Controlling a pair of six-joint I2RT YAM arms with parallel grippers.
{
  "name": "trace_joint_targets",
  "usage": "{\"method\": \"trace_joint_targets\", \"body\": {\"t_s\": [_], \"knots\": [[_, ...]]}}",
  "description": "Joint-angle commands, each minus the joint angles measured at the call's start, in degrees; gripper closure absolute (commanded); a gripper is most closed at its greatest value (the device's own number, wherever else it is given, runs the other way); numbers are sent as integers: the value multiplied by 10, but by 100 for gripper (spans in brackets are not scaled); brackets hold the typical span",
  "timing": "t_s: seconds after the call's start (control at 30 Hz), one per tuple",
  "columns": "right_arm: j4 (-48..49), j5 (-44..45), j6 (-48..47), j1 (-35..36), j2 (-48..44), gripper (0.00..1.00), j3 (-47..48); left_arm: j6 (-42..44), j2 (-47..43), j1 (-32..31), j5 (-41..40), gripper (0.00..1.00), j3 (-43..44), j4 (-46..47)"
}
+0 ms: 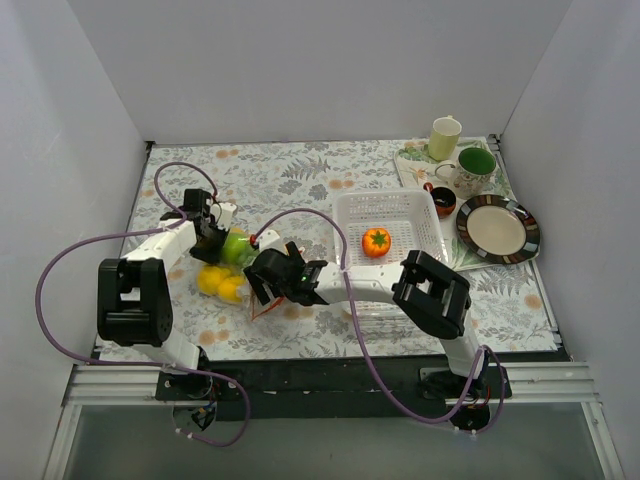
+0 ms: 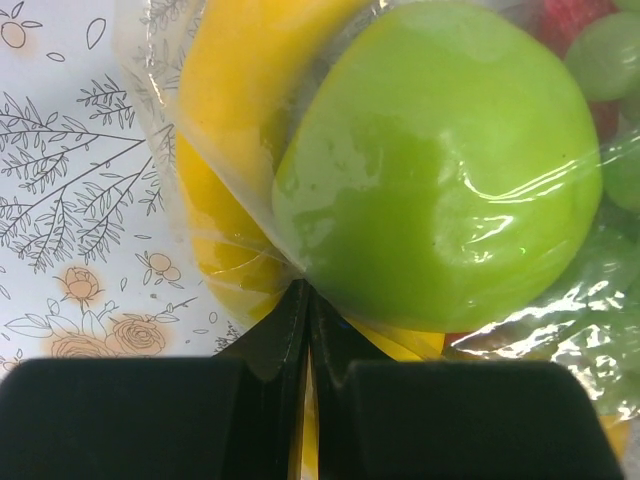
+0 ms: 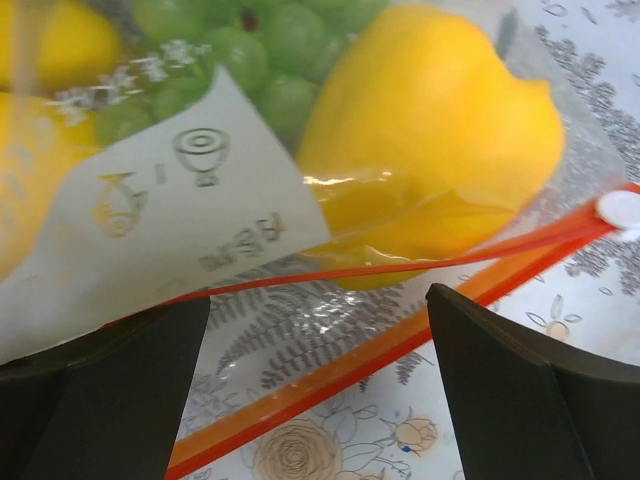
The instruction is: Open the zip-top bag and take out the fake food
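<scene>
The zip-top bag (image 1: 226,268) lies left of centre on the floral cloth with fake food inside: yellow pieces (image 1: 220,284) and a green round fruit (image 1: 238,247). My left gripper (image 2: 305,292) is shut on a fold of the bag's plastic just under the green fruit (image 2: 440,170), with a yellow piece (image 2: 235,90) beside it. My right gripper (image 3: 318,300) stands open at the bag's mouth, where the two red-orange zip strips (image 3: 400,340) lie apart. Behind them are a yellow piece (image 3: 430,130) and green grapes (image 3: 260,50). An orange tomato (image 1: 376,241) sits in the white basket (image 1: 350,205).
At the back right stand a striped plate (image 1: 498,229), a green-filled mug (image 1: 472,166), a pale cup (image 1: 445,138) and a small dark bowl (image 1: 441,200). White walls close in the left, back and right sides. The right arm reaches across in front of the basket.
</scene>
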Motion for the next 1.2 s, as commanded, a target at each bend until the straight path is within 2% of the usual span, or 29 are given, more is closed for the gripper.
{"method": "trace_joint_targets", "body": {"t_s": [0.0, 0.13, 0.2, 0.33, 0.5, 0.67, 0.83, 1.03, 1.13, 1.17], "knots": [[-47, 106, 26, -2, 14, 2, 40, 15, -35, 1, 6, 100, -3, -6], [-11, 139, 32, -2, 3, 1, 16, 21, -37, 1, 6, 100, -5, -9], [64, 142, 25, -2, -14, 1, -17, 23, -32, 1, 11, 100, 0, -14], [142, 134, -1, -2, -17, 1, -31, 24, -31, 1, 18, 100, 5, -22], [108, 164, 11, -3, 23, 1, 19, 35, -29, 1, 18, 100, 0, -29], [204, 141, 0, -2, 0, 2, -30, 40, -25, 1, 21, 100, -14, -26], [117, 138, 26, -13, 52, 2, 43, 43, -25, 1, 26, 100, -15, -29], [100, 95, 63, -23, 78, 3, 39, 50, -32, 1, 27, 100, -19, -34], [96, 90, 68, -26, 76, 8, 28, 53, -34, 1, 27, 100, -23, -32], [100, 89, 68, -26, 70, 14, 22, 53, -33, 1, 27, 100, -24, -31]]}}
